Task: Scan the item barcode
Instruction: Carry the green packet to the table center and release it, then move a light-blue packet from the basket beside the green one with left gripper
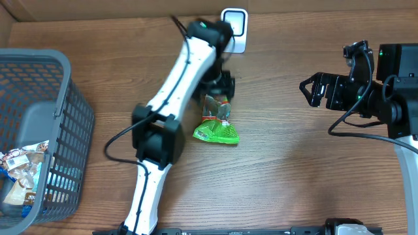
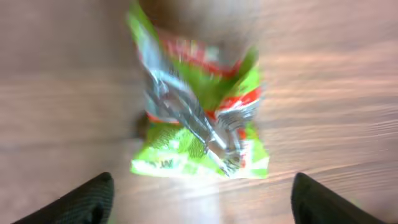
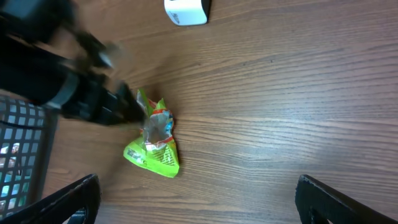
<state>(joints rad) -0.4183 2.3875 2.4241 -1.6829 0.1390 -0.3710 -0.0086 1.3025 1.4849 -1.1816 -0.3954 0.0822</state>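
Observation:
The item is a green and red crinkled snack bag (image 1: 217, 124) lying on the wooden table (image 1: 287, 170). My left gripper (image 1: 219, 88) hangs just behind it, open. In the left wrist view the bag (image 2: 199, 118) lies flat ahead of the left gripper (image 2: 202, 193), whose jaws stand wide apart with only bare wood between them. A white scanner (image 1: 234, 26) sits at the table's far edge, just behind the left arm. My right gripper (image 1: 313, 90) hovers at the right, open and empty. Its wrist view shows the bag (image 3: 155, 146) ahead and a little to the left of the right gripper (image 3: 198, 193), and the scanner (image 3: 185, 10) at the top.
A grey mesh basket (image 1: 55, 98) with several packets inside stands at the table's left edge. The left arm (image 1: 176, 78) stretches diagonally from the front centre to the back. The right arm's body (image 1: 392, 91) fills the right edge.

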